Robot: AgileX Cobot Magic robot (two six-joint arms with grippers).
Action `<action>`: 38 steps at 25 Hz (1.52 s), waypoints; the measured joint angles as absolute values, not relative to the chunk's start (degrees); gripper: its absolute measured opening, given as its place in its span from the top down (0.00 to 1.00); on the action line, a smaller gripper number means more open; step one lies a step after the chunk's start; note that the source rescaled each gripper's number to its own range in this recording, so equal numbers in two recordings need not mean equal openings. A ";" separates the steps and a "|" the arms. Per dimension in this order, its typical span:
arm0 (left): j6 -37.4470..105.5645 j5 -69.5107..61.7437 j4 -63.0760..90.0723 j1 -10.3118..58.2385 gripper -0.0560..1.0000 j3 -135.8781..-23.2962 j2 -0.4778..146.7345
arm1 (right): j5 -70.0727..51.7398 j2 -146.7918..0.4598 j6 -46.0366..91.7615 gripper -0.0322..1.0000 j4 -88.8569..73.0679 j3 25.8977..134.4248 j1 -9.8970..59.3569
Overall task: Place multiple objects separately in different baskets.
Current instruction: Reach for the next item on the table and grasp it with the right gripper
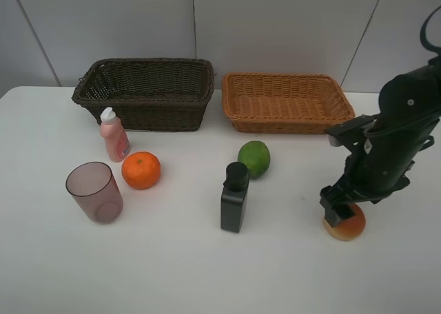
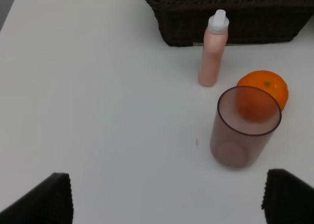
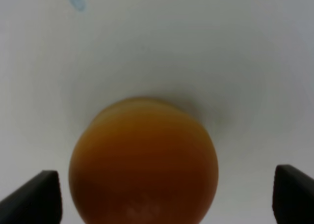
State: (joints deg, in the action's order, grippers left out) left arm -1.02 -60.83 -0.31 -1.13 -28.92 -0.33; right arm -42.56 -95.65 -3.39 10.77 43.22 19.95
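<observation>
Right wrist view: right gripper [image 3: 162,197] jaws spread wide astride the peach [image 3: 143,160] on the table [image 3: 196,47], not yet clamped; left gripper [image 2: 167,197] spread, empty, held high, well back from the cup [image 2: 244,128]. Risk: peach sits slightly off-centre, so closing may nudge it rolling away.
</observation>
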 joint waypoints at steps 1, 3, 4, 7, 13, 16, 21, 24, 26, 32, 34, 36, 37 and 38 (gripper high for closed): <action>-1.02 -60.83 -0.31 -1.13 0.00 -28.92 -0.33 | -42.42 -95.65 -3.39 0.03 10.77 43.22 19.95; -1.02 -60.83 -0.31 -1.13 0.00 -28.92 -0.33 | -42.38 -95.65 -3.39 0.03 10.77 43.22 19.95; -1.02 -60.83 -0.31 -1.13 0.00 -28.92 -0.33 | -42.25 -95.65 -3.39 0.03 10.77 43.22 19.95; -1.02 -60.83 -0.31 -1.13 0.00 -28.92 -0.33 | -41.85 -95.65 -3.39 0.03 10.77 43.22 19.95; -1.02 -60.83 -0.31 -1.13 0.00 -28.92 -0.33 | -41.20 -95.65 -3.39 0.03 10.49 43.22 19.95; -1.02 -60.83 -0.31 -1.13 0.00 -28.92 -0.33 | -41.18 -95.65 -3.39 0.03 9.67 43.22 19.95; -1.02 -60.83 -0.31 -1.13 0.00 -28.92 -0.33 | -38.29 -95.65 -3.39 0.03 8.48 41.39 19.95; -1.02 -60.83 -0.31 -1.13 0.00 -28.92 -0.33 | -35.97 -95.65 -3.39 0.03 8.27 39.24 19.95; -1.02 -60.83 -0.31 -1.13 0.00 -28.92 -0.33 | -34.70 -95.65 -3.39 0.03 8.32 38.46 19.95; -1.02 -60.83 -0.31 -1.13 0.00 -28.92 -0.33 | -33.06 -95.65 -3.39 0.03 8.17 38.41 19.95; -1.02 -60.83 -0.31 -1.13 0.00 -28.92 -0.33 | -33.06 -95.65 -3.39 0.03 8.17 38.41 19.95; -1.02 -60.83 -0.31 -1.13 0.00 -28.92 -0.33 | -33.06 -95.65 -3.39 0.03 8.15 38.41 19.95; -1.02 -60.83 -0.31 -1.13 0.00 -28.92 -0.33 | -32.93 -95.65 -3.39 0.03 8.15 38.41 19.95; -1.02 -60.83 -0.31 -1.13 0.00 -28.92 -0.33 | -32.88 -95.65 -3.39 0.03 8.10 38.41 19.95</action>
State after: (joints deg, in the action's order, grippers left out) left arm -1.02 -60.83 -0.31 -1.13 -28.92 -0.33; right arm -32.88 -95.65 -3.39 8.10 38.41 19.95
